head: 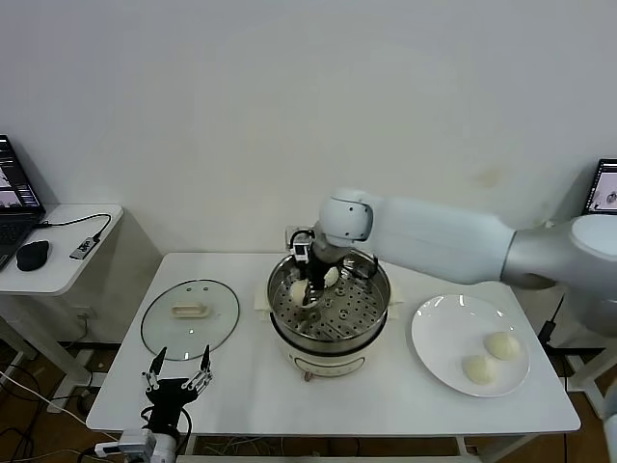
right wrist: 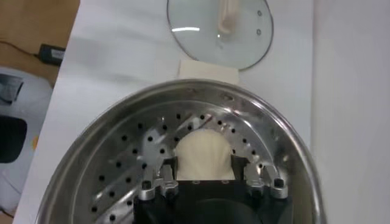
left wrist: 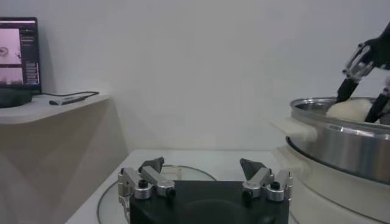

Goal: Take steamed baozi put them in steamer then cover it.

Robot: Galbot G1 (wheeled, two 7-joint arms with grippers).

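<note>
A steamed baozi [right wrist: 204, 155] sat clamped between the fingers of the right gripper [head: 311, 285], low inside the steamer [head: 371, 309] at the centre of the head view, above the perforated steel tray [right wrist: 131, 161]. A second pale bun [head: 331, 277] showed just beside it, near the pot's far rim. Two more baozi [head: 502, 344] [head: 478, 368] lay side by side on the white plate [head: 439, 333] at the right of the frame, well apart from the pot. The glass cover [head: 190, 318], cream handle up, lay flat on the white table [head: 251, 386] to the left of the steamer. The left gripper [head: 177, 372] hung at the lower left of the head view, near the table's front edge just below the lid, its fingers spread wide and holding nothing.
</note>
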